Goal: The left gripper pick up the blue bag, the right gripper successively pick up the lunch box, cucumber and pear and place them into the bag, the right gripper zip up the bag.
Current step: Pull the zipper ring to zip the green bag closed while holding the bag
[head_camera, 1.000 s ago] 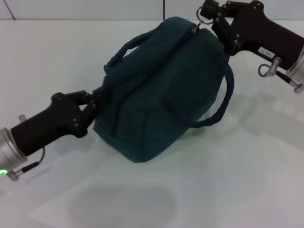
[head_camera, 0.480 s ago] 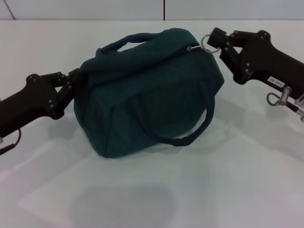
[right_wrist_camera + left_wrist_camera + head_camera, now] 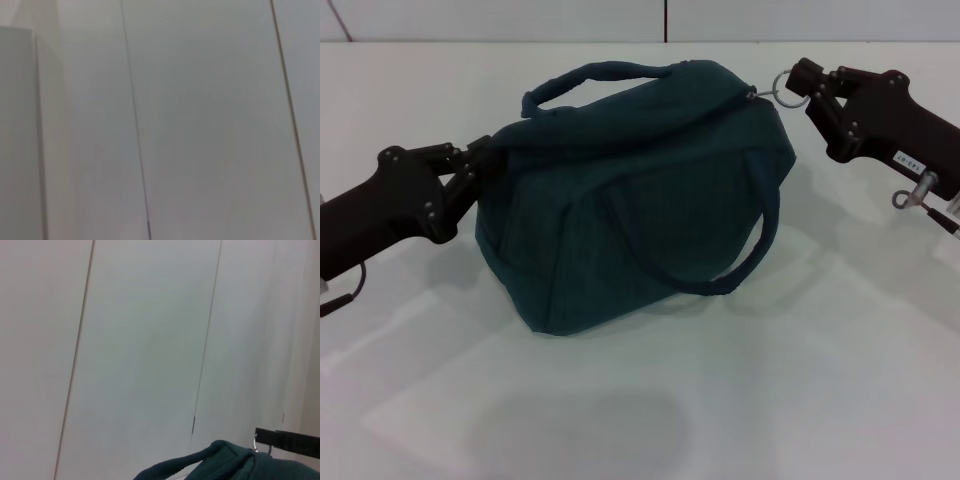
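The blue bag (image 3: 630, 210) sits bulging on the white table in the head view, its two handles hanging loose. My left gripper (image 3: 478, 163) is shut on the bag's left end. At the bag's upper right corner my right gripper (image 3: 798, 88) is shut on the metal ring of the zipper pull (image 3: 782, 88), held taut. The zipper line looks closed across the top. The lunch box, cucumber and pear are out of view. In the left wrist view, the top of the bag (image 3: 225, 462) and the right gripper's finger with the ring (image 3: 256, 441) show low in the picture.
The white table (image 3: 720, 400) spreads around the bag, with a wall and a dark vertical seam (image 3: 665, 20) behind it. The right wrist view shows only pale wall panels.
The bag has swung from tilted to lying level and wider. My left gripper rose and moved outward; my right gripper moved right, pulling the zipper ring farther to the right end.
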You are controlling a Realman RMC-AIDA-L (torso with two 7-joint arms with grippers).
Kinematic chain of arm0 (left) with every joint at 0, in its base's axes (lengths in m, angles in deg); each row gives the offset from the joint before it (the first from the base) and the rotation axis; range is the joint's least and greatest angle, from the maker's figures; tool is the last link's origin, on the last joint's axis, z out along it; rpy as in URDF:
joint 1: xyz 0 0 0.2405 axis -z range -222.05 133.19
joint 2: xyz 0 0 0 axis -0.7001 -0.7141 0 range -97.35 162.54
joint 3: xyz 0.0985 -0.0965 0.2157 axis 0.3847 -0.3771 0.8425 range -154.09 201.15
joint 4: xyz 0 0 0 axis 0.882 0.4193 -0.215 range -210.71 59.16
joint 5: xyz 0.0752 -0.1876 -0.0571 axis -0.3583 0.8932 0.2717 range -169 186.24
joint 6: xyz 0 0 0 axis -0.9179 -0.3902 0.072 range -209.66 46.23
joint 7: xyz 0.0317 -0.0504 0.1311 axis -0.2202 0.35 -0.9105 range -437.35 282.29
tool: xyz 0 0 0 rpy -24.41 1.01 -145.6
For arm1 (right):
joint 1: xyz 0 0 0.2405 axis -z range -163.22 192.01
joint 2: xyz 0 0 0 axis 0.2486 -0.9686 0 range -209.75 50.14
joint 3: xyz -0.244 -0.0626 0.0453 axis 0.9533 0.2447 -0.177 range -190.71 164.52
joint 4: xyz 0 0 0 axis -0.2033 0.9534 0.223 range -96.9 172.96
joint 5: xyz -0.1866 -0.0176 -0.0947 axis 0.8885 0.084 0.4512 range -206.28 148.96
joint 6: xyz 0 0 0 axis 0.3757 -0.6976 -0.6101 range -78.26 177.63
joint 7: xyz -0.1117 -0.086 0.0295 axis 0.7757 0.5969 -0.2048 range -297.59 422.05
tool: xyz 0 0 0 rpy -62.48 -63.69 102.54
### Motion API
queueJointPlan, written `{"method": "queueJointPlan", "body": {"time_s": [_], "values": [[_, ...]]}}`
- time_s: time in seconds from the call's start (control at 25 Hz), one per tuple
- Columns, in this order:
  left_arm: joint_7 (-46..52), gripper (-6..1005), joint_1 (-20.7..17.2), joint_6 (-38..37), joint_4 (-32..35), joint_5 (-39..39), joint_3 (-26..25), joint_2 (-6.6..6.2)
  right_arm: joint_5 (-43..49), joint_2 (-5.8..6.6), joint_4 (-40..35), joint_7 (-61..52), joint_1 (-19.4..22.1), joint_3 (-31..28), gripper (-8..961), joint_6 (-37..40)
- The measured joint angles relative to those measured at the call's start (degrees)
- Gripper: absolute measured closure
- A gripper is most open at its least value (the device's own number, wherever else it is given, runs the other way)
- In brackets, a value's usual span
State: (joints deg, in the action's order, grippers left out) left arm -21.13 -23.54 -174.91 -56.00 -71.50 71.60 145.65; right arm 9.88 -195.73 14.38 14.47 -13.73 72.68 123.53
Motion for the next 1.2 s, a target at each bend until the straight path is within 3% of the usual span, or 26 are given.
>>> {"method": "queueJointPlan", "body": {"time_s": [0.88, 1.2], "values": [[0.0, 855, -0.5, 0.0, 0.0, 0.2, 0.0, 0.15, 0.1, -0.27, 1.4, 0.2, -0.2, 1.3, 935, -10.8], [0.3, 833, -0.4, 0.0, 0.0, 0.4, -0.2, 0.48, 0.2, -0.25, 2.1, 0.2, -0.4, 2.9, 936, -10.7]]}}
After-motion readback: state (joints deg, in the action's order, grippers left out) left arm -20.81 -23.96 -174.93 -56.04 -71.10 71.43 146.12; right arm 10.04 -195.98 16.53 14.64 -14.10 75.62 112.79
